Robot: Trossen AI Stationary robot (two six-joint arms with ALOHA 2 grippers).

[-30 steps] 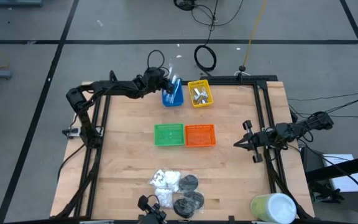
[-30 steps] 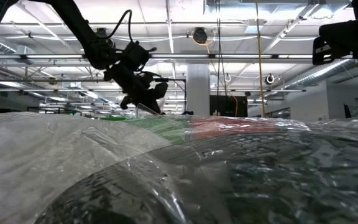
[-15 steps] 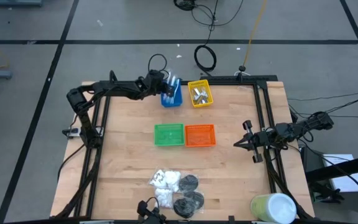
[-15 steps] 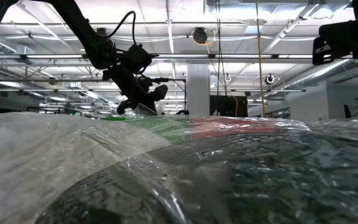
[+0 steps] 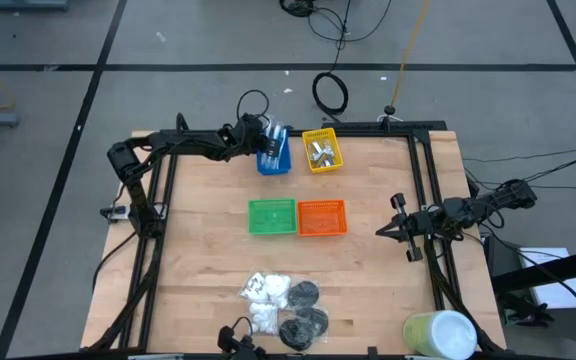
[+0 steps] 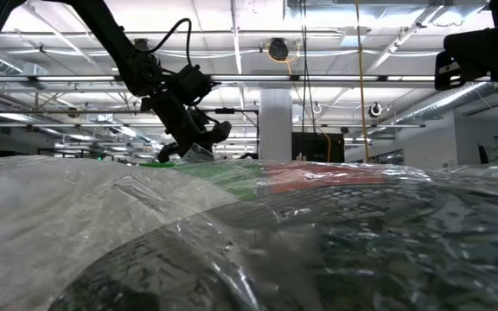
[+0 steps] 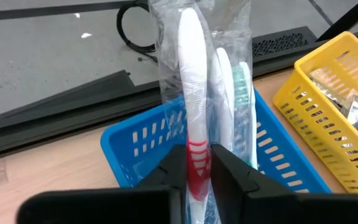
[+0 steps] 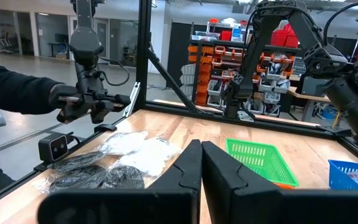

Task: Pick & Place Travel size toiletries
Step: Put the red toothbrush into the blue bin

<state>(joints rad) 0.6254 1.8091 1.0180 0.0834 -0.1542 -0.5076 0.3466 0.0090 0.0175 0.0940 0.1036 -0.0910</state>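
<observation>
The left gripper point(image 7: 197, 163) is up at the far edge of the table, over the blue bin point(image 5: 275, 158), its fingers point(image 7: 235, 171) clamped on a clear plastic packet of toothbrushes point(image 7: 205, 87). The packet stands nearly upright above the bin; through the wrap I can make out a white brush with a red grip, another white one and one with a green stripe. From the low view the same gripper point(image 6: 199, 138) hangs tilted downward, the packet barely visible beneath it.

Right beside the blue bin sits the yellow bin point(image 5: 322, 150), with silvery tubes point(image 5: 319, 150) lying inside. Nearer the middle of the table the green bin point(image 5: 272, 216) and the orange bin point(image 5: 322, 217) sit side by side, touching.

At the near edge lie the rest of the toiletries: white puffy packets point(image 5: 266, 290) and black round discs point(image 5: 304, 318) in plastic wrap, bunched together. A pale green-white cylinder point(image 5: 438, 334) lies at the near right corner.

The right gripper point(image 5: 388, 230) waits by the table's right edge, well apart from everything, its fingers point(image 8: 182, 171) pressed together on nothing.
</observation>
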